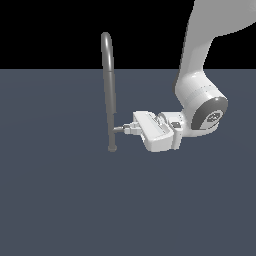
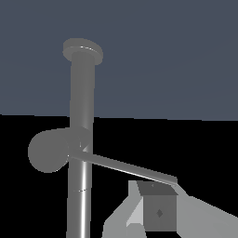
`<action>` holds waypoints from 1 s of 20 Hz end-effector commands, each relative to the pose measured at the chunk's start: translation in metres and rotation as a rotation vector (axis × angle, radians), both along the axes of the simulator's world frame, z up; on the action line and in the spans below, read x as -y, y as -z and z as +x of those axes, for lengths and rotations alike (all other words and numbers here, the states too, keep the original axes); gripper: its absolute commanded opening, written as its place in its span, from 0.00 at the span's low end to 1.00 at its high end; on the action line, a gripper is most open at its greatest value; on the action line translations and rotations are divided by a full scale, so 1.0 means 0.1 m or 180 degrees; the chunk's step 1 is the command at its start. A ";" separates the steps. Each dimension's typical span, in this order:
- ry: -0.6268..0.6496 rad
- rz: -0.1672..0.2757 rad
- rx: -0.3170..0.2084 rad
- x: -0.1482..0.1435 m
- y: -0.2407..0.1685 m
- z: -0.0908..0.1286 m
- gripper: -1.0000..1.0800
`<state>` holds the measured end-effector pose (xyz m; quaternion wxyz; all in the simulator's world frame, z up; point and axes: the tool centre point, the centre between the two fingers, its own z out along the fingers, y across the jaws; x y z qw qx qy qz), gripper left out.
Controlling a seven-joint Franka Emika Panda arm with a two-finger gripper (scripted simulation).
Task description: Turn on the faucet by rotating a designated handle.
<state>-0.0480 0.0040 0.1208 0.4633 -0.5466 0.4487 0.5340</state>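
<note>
The faucet [image 1: 108, 85] is a tall, slim grey pipe with a hooked top, standing on a small round base on the dark floor. Its handle [image 1: 118, 129] is a short stub low on the pipe, on the side toward the exterior view's right. My gripper [image 1: 125, 129] lies level and points at the pipe, with its fingertips right at the stub's end. In the wrist view the pipe [image 2: 82, 139] runs lengthwise, and the handle's thin rod [image 2: 125, 168] slants from it to my gripper [image 2: 154, 189]. The rod's tip lies against the fingertips. The fingers look shut together, with nothing between them.
A flat dark grey floor [image 1: 60, 200] spreads all round the faucet. My white arm [image 1: 200, 90] comes down from above at the exterior view's right. No other object shows.
</note>
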 end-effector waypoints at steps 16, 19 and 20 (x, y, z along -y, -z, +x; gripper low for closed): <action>-0.0002 0.0000 -0.0029 -0.01 0.51 0.07 0.00; 0.0004 -0.0006 -0.0055 -0.01 0.64 0.09 0.00; 0.0005 -0.0008 -0.0063 -0.01 0.68 0.09 0.00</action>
